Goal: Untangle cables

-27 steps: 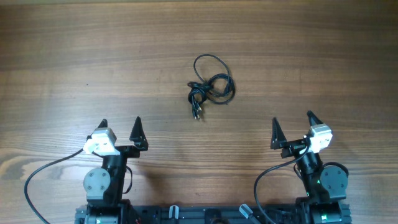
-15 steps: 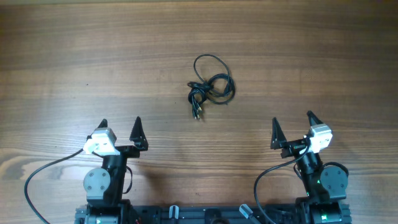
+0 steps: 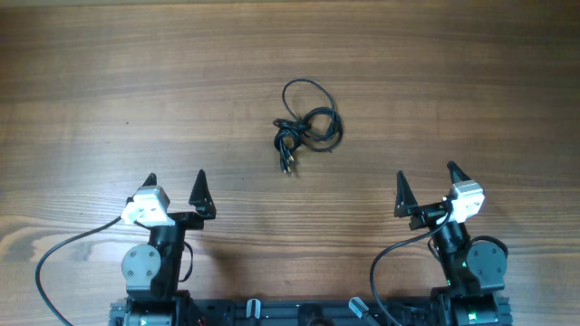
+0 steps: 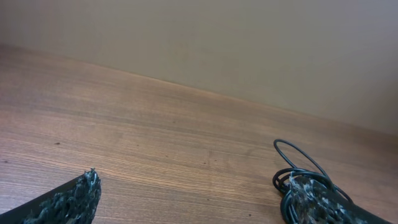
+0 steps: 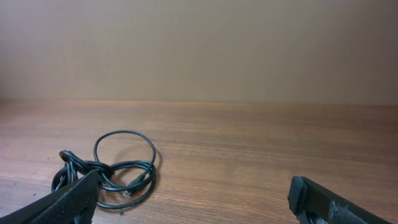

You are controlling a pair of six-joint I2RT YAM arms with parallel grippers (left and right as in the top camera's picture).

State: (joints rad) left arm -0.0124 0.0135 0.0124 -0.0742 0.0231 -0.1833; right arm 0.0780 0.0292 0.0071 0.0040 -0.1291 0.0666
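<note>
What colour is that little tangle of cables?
Black; the cables show best in the right wrist view.

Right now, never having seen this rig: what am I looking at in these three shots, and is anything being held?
It is a pair of small robot arms at a brown wooden table. The overhead view looks straight down; the arm bases sit at the bottom edge. The left gripper and the right gripper each show as two black pointed fingers, spread open, holding nothing. The other two shots come from a camera on each wrist, looking forward past that gripper's own fingertips toward a plain beige wall. The only item on the table is a small tangle of thin black cables, a loose loop above a knotted bundle. It lies in the middle, ahead of both grippers and touched by neither.
</note>
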